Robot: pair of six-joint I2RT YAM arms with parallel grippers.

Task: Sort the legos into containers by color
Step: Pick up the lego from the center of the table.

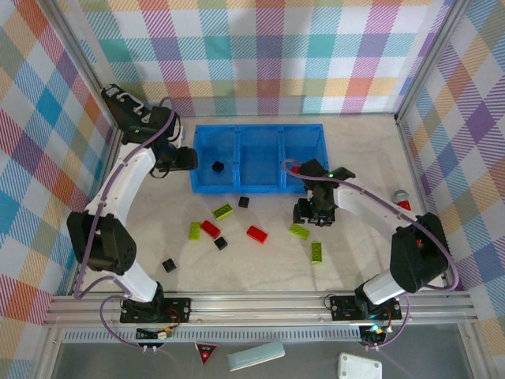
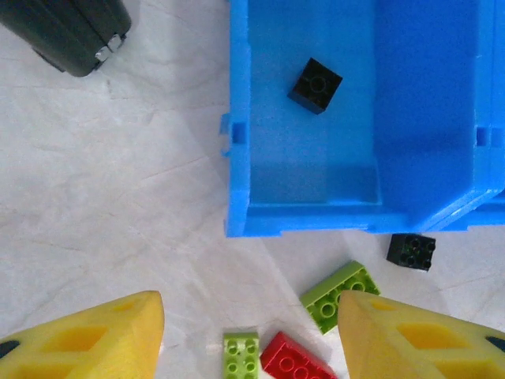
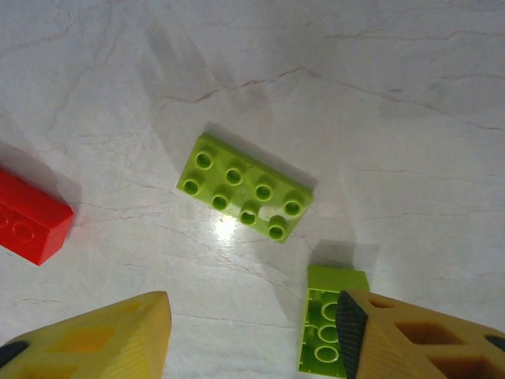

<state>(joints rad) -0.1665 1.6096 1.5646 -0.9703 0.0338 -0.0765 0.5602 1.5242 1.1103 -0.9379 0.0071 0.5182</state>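
I'm hovering my right gripper [image 3: 252,304], wide and empty, over a lime-green plastic brick [image 3: 245,197]. Most bricks [image 1: 256,234] are lying outside the blue plastic tray [image 1: 237,189].

The top camera looks down from high on the whole table [image 1: 260,268]. Wrist cameras look down from close. Left and top share the blue tray [image 2: 316,217].

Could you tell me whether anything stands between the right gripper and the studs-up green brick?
Nothing visible does: the right gripper is open and empty, and the studs-up green brick lies uncovered on the table.
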